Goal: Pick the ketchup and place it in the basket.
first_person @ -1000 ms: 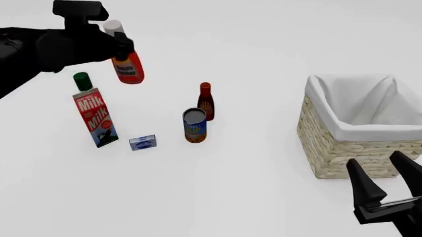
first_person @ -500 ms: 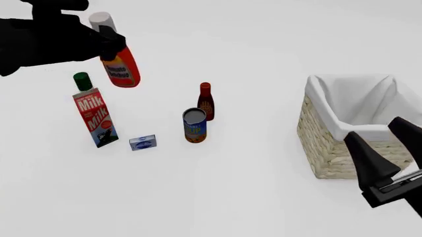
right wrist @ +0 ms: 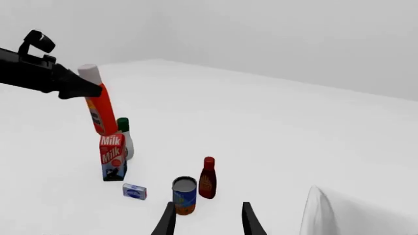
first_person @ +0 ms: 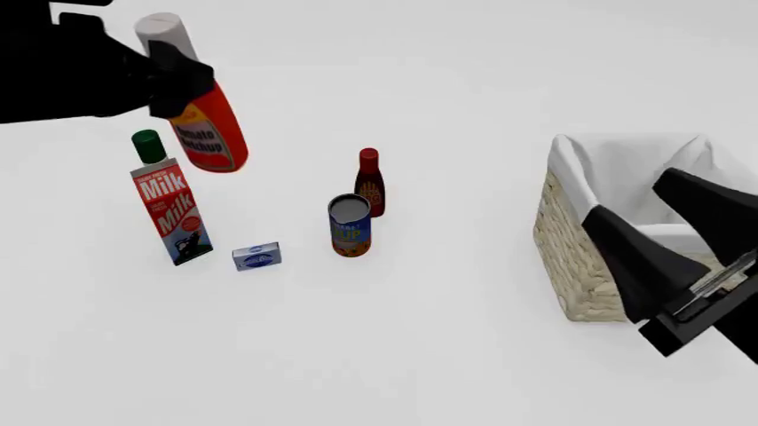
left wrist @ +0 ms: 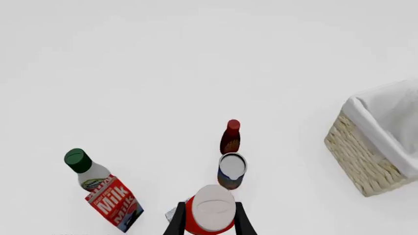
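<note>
The ketchup point(first_person: 209, 126), a red bottle with a pale cap and an orange label, hangs tilted in the air above the table's left side. My left gripper point(first_person: 187, 76) is shut on its neck. In the left wrist view the ketchup point(left wrist: 210, 209) shows cap-first between the two fingers point(left wrist: 175, 226). It also shows in the right wrist view, the ketchup point(right wrist: 101, 108) held high over the milk. The basket point(first_person: 588, 268), woven with a white lining, stands at the right. My right gripper point(first_person: 670, 229) is open and holds nothing, raised in front of the basket's near side.
Below the ketchup stands a milk carton point(first_person: 173, 209) with a green-capped bottle behind it. A dark maroon bottle point(first_person: 369, 183), a can point(first_person: 350, 225) and a small blue box point(first_person: 256, 256) sit mid-table. The basket point(left wrist: 360, 157) is far to their right.
My left gripper has brought the ketchup nearer the front camera and slightly leftward. My right gripper has risen from the bottom right corner up in front of the basket.
</note>
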`<action>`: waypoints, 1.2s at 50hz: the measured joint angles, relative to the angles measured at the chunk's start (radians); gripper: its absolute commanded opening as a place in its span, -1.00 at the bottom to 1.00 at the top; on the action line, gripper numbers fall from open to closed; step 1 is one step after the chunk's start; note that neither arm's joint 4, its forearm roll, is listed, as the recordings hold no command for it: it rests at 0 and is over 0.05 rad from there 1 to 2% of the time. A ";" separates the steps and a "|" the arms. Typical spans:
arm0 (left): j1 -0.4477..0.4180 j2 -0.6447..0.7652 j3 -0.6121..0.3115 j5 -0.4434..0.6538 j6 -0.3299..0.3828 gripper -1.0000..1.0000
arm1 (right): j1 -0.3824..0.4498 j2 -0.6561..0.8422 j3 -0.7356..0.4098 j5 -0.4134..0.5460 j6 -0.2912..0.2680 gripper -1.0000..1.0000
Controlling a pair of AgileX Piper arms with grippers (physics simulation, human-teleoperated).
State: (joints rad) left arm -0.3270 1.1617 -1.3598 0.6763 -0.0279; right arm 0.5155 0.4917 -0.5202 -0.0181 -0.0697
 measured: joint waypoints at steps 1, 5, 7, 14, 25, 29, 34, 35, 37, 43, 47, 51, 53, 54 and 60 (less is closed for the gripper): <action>-0.004 -0.004 0.000 0.005 0.000 -1.00 | 0.008 0.007 -0.007 -0.001 0.001 1.00; -0.021 -0.018 0.001 0.023 0.000 -1.00 | 0.044 0.036 -0.035 -0.004 0.005 1.00; -0.030 -0.024 0.001 0.031 0.000 -1.00 | 0.064 0.053 -0.047 -0.007 0.004 1.00; -0.061 -0.039 -0.001 0.057 0.002 -1.00 | 0.133 0.114 -0.090 -0.019 -0.002 1.00; -0.101 -0.051 -0.004 0.086 0.005 -1.00 | 0.230 0.214 -0.153 -0.036 -0.012 1.00; -0.111 -0.052 -0.006 0.092 0.006 -1.00 | 0.261 0.247 -0.167 -0.043 -0.010 1.00; -0.123 -0.053 -0.008 0.099 0.006 -1.00 | 0.298 0.288 -0.183 -0.055 -0.007 1.00; -0.125 -0.053 -0.008 0.101 0.006 -1.00 | 0.305 0.296 -0.186 -0.057 -0.007 1.00; -0.130 -0.053 -0.009 0.103 0.006 -1.00 | 0.318 0.313 -0.192 -0.060 -0.006 1.00; -0.141 -0.054 -0.012 0.109 0.006 -1.00 | 0.352 0.361 -0.210 -0.068 -0.004 1.00; -0.148 -0.055 -0.014 0.113 0.006 -1.00 | 0.370 0.388 -0.221 -0.072 -0.003 1.00; -0.154 -0.055 -0.017 0.117 0.006 -1.00 | 0.388 0.413 -0.232 -0.075 0.000 1.00; -0.158 -0.055 -0.019 0.119 0.006 -1.00 | 0.396 0.423 -0.237 -0.076 0.000 1.00; -0.159 -0.055 -0.020 0.120 0.006 -1.00 | 0.401 0.429 -0.240 -0.076 0.001 1.00; -0.168 -0.056 -0.023 0.126 0.007 -1.00 | 0.426 0.460 -0.257 -0.079 -0.001 1.00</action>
State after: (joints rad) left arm -0.4954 1.1059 -1.3828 0.8019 -0.0210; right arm 0.9410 0.9515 -0.7774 -0.0974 -0.0710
